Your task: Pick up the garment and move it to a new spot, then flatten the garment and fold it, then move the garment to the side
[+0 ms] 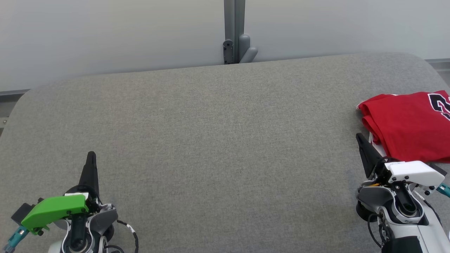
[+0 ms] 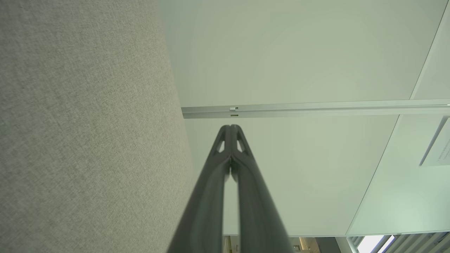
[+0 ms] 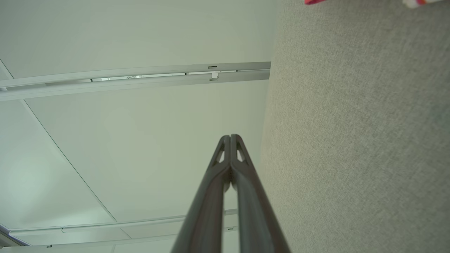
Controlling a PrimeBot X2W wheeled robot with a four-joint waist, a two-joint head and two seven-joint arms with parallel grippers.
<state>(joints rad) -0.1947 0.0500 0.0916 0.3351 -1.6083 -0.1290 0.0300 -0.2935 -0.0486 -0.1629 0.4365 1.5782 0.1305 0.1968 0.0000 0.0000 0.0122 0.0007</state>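
Note:
The garment (image 1: 407, 123) is a red jersey with a black and white number, lying folded at the right edge of the grey fabric table (image 1: 218, 140). A sliver of the garment (image 3: 316, 1) shows at the top of the right wrist view. My right gripper (image 1: 359, 137) is shut and empty, its tip just left of the garment's near corner. In its own wrist view the right gripper (image 3: 230, 136) has its fingers pressed together. My left gripper (image 1: 91, 154) is shut and empty at the lower left, far from the garment, and the left gripper (image 2: 231, 126) shows closed fingertips in its wrist view.
A pale wall with a grey vertical post and bracket (image 1: 235, 45) stands behind the table's far edge. The table's corners are rounded. Wide grey surface stretches between the two grippers.

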